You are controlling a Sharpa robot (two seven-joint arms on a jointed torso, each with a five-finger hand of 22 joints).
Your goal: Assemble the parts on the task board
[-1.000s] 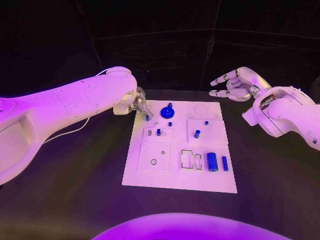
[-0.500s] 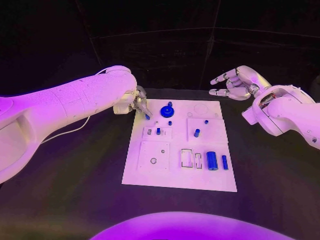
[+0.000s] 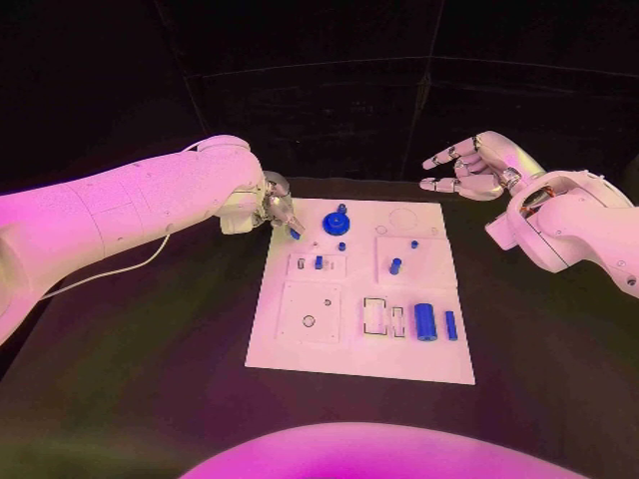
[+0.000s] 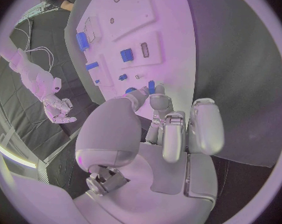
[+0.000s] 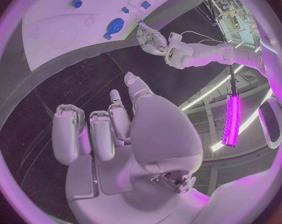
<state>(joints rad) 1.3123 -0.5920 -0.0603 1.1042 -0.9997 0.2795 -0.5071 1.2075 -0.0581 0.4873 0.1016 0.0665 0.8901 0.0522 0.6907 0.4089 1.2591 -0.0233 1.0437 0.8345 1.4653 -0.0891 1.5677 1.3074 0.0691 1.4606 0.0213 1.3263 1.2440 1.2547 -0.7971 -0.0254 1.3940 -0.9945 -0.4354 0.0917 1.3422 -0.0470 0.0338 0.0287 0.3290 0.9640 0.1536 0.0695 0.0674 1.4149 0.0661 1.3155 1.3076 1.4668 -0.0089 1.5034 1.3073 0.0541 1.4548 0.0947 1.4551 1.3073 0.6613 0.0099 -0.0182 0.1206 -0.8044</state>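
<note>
The white board (image 3: 362,299) lies in the middle of the black counter (image 3: 147,359), long side running away from the robot. Blue parts sit on it: a round knob (image 3: 334,222) at the far end, small pegs (image 3: 394,266) near the centre, and a cylinder (image 3: 424,321) with a slimmer bar (image 3: 449,325) beside it to the right of the empty near right slots. None of these has moved since a second ago.

The left robot hand (image 3: 277,212) hovers at the board's far left corner, pinching a small blue piece (image 4: 151,87) between its fingertips. Compared with a second ago it sits slightly higher, and the arm behind it has swung back toward the left.

The right robot hand (image 3: 463,168) is held above the counter beyond the board's far right corner, fingers loosely curled and spread apart, empty, much as before.
</note>
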